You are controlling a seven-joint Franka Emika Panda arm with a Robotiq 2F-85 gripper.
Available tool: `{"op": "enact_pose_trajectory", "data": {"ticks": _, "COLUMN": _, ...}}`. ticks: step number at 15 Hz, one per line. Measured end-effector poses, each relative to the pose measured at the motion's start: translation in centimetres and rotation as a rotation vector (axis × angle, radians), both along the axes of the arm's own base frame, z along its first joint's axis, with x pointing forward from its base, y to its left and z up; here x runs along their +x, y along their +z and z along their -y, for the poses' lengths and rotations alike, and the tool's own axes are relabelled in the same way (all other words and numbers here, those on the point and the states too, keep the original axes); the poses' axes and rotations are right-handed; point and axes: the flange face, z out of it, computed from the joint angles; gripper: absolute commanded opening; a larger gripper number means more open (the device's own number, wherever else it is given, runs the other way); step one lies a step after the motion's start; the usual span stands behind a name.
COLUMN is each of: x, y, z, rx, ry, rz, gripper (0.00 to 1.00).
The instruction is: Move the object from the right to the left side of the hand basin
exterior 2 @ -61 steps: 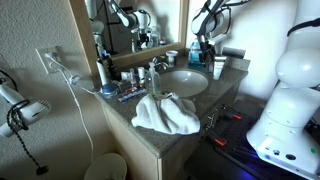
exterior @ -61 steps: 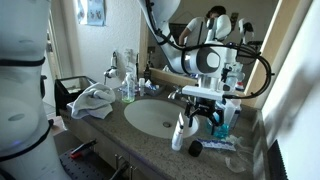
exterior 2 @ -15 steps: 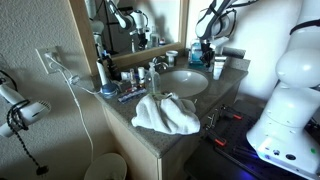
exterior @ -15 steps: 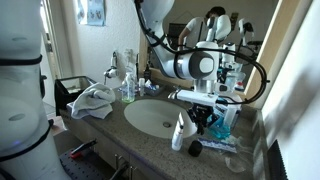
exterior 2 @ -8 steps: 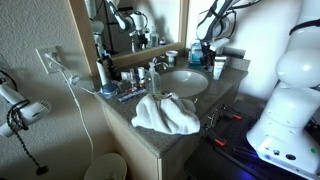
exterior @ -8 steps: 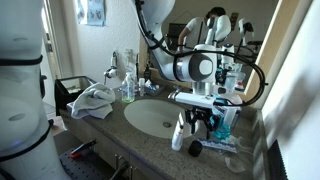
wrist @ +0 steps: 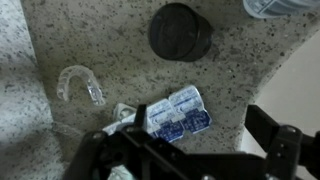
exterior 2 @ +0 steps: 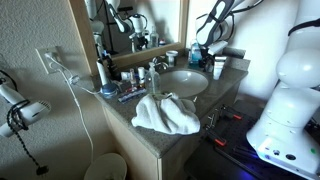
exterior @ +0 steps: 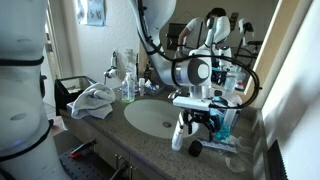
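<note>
My gripper (exterior: 203,124) hangs open over the counter at the right of the hand basin (exterior: 150,116). In the wrist view the two dark fingers (wrist: 188,138) stand apart above a pair of blue blister packs (wrist: 178,112) that lie flat on the speckled stone. Nothing is held between the fingers. A black round cap (wrist: 180,32) lies beyond the packs, and it also shows in an exterior view (exterior: 194,148). A clear plastic tray (wrist: 80,85) lies to the left of the packs. In an exterior view the gripper (exterior 2: 198,55) is at the far end of the counter.
A white bottle (exterior: 180,132) stands right beside the gripper at the basin's edge. A blue bottle (exterior: 228,120) stands behind it. A crumpled white towel (exterior: 92,100) lies at the basin's left, with small bottles (exterior: 128,88) and the faucet (exterior: 176,94) along the back.
The gripper has come down a little. It has stayed open. Nothing on the counter has moved.
</note>
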Motion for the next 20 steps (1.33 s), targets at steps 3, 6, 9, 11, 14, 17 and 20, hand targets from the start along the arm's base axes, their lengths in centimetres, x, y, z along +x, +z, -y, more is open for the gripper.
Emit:
{"op": "enact_pose_trajectory", "data": {"ticks": 3, "x": 0.06, "y": -0.53, "z": 0.09, "rx": -0.037, "ry": -0.01, "rz": 0.005, "gripper": 1.0}}
{"op": "enact_pose_trajectory", "data": {"ticks": 6, "x": 0.0, "y": -0.8, "z": 0.33, "rx": -0.065, "ry": -0.016, "rz": 0.008, "gripper": 1.0}}
{"op": "enact_pose_trajectory", "data": {"ticks": 9, "x": -0.06, "y": -1.05, "z": 0.4, "rx": -0.081, "ry": -0.018, "rz": 0.004, "gripper": 1.0}}
{"op": "enact_pose_trajectory", "data": {"ticks": 11, "x": -0.06, "y": -1.07, "z": 0.4, "rx": -0.085, "ry": -0.018, "rz": 0.004, "gripper": 1.0}}
{"op": "enact_pose_trajectory", "data": {"ticks": 14, "x": 0.01, "y": -1.08, "z": 0.3, "rx": -0.095, "ry": -0.013, "rz": 0.003, "gripper": 0.66}}
{"op": "enact_pose_trajectory", "data": {"ticks": 17, "x": 0.2, "y": -1.04, "z": 0.1, "rx": -0.098, "ry": -0.002, "rz": 0.007, "gripper": 0.42}}
{"op": "enact_pose_trajectory", "data": {"ticks": 20, "x": 0.42, "y": -1.03, "z": -0.21, "rx": -0.098, "ry": 0.005, "rz": 0.01, "gripper": 0.2}}
